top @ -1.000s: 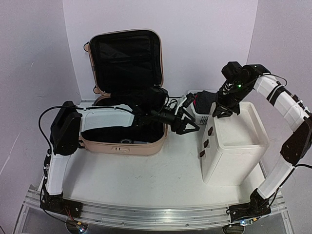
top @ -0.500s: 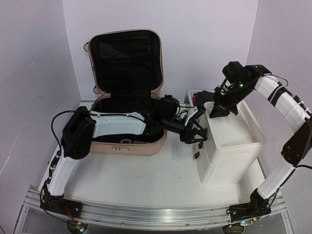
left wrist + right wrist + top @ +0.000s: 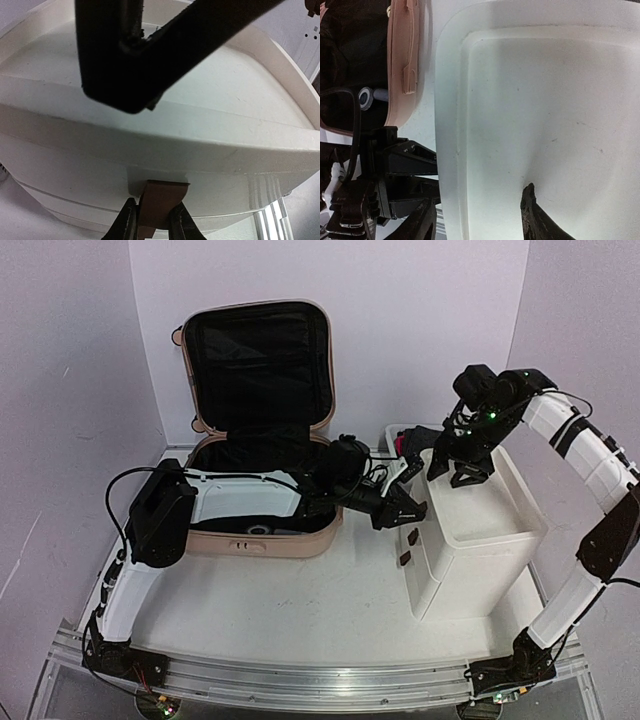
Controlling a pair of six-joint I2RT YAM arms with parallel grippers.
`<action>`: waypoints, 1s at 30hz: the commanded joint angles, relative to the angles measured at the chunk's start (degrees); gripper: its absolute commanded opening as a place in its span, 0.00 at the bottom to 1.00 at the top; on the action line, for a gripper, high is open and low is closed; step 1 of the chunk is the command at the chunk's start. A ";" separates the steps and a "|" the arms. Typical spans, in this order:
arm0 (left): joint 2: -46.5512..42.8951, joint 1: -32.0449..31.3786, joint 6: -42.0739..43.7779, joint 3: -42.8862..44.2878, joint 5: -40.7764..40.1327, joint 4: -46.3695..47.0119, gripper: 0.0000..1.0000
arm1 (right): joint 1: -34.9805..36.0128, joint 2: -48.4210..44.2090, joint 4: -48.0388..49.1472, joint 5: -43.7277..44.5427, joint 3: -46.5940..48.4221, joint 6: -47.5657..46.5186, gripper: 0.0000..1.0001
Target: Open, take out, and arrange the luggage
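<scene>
The luggage (image 3: 262,410), a pale pink hard-shell suitcase with black lining, lies open at the back left with its lid upright. Its pink shell edge (image 3: 402,60) shows in the right wrist view. My left gripper (image 3: 406,511) reaches right, past the suitcase, to the white drawer cabinet (image 3: 480,540). There my left gripper (image 3: 152,226) is shut on the top drawer's brown handle (image 3: 161,200). My right gripper (image 3: 455,466) hangs open over the cabinet's top left rim. In its own view my right gripper (image 3: 475,222) straddles that rim, holding nothing.
Two more brown handles (image 3: 408,548) sit lower on the cabinet's front. A white mesh basket (image 3: 403,443) with something red in it stands behind the cabinet. The left arm's cable and upper link cross the suitcase's open base.
My left arm has shut on the top handle. My right gripper has opened off the cabinet's rim. The cabinet has shifted slightly.
</scene>
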 commanded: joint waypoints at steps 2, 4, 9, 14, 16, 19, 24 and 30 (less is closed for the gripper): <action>-2.23 -0.66 -0.82 1.00 -2.59 4.24 0.16 | 2.26 1.71 0.36 8.03 3.01 0.86 0.62; -2.93 -0.64 -0.82 0.55 -2.77 4.24 0.13 | 3.45 3.42 0.50 10.79 4.47 1.24 0.60; -3.51 -0.69 -4.96 0.90 -2.60 4.21 0.06 | 6.92 6.58 -0.11 19.52 6.35 2.82 0.50; -6.24 -0.70 -5.25 -1.49 -3.89 4.21 0.00 | 7.86 6.12 -1.32 24.72 3.86 3.24 0.20; -8.31 -0.61 -4.94 -3.94 -5.35 4.22 0.00 | 7.86 4.70 -1.45 26.40 2.44 3.09 0.10; -12.17 -0.24 -4.17 -9.00 -7.44 4.21 0.00 | 7.73 2.42 -1.50 29.49 0.22 2.70 0.00; -18.08 0.45 -2.32 -18.11 -10.17 3.93 0.00 | 7.04 -1.27 -0.22 28.58 -3.25 0.63 0.00; -19.70 0.63 -3.01 -20.46 -9.31 2.77 0.03 | 5.87 -4.07 0.27 28.48 -6.24 0.40 0.00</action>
